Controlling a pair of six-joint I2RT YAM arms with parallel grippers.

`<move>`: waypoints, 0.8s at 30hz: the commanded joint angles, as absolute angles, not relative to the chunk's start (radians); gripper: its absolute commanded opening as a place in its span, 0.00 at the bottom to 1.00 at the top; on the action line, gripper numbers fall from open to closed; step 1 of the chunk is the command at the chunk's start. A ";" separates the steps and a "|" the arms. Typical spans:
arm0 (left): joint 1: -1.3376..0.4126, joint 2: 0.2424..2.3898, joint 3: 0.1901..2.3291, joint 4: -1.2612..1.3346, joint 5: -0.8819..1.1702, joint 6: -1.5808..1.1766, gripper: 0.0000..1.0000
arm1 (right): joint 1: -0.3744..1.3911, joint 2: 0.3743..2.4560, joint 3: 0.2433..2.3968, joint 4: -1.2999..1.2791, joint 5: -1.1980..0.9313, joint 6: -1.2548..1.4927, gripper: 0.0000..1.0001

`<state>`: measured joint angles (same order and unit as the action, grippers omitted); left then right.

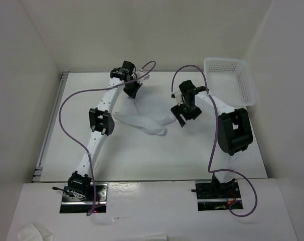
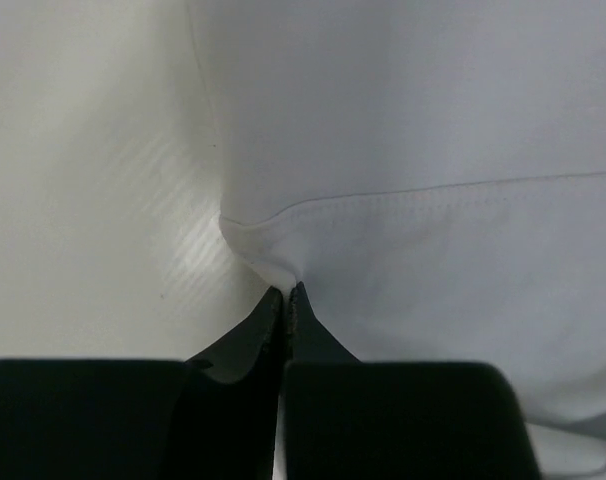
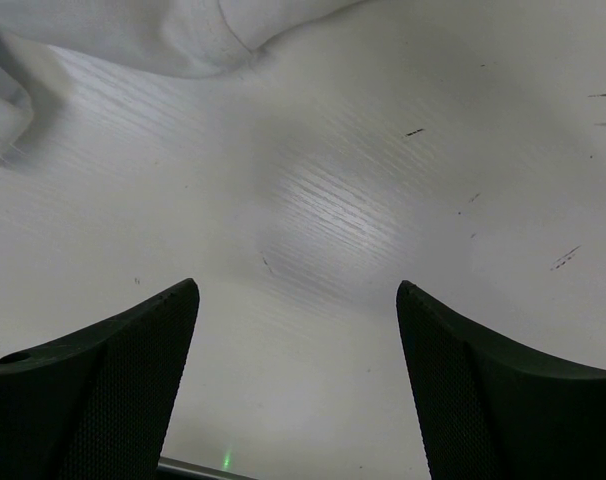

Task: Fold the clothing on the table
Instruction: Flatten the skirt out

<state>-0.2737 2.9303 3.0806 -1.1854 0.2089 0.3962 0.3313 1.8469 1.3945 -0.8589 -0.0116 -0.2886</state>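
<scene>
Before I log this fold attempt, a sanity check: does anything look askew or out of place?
The thin white fabric clothing lies rumpled, not flat, its hemmed corner pinched in the shut left claw. A crumpled white tissue wad sits stray on the near ledge. Nothing looks spilled or damaged.

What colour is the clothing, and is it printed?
The clothing is plain white, unprinted; best seen in the left wrist view.

You see a white mesh basket point(image 1: 230, 80) at far right, close against the right wall point(image 1: 285, 75). A crumpled white wad point(image 1: 35, 233) lies on the near ledge point(image 1: 152, 211), left corner.
</scene>
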 commanded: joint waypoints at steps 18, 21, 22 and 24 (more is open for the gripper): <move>-0.055 2.373 2.235 -1.304 0.525 0.331 0.00 | 0.334 2.180 1.985 -0.982 -0.311 -0.186 0.79; -0.046 2.373 2.200 -1.304 0.546 0.331 0.00 | 0.344 2.305 2.138 -1.032 -0.365 -0.176 0.76; -0.046 2.373 2.188 -1.304 0.546 0.331 0.00 | 0.354 2.365 2.208 -1.045 -0.382 -0.176 0.76; -0.046 2.384 2.177 -1.304 0.555 0.331 0.00 | 0.365 2.443 2.303 -1.066 -0.402 -0.176 0.73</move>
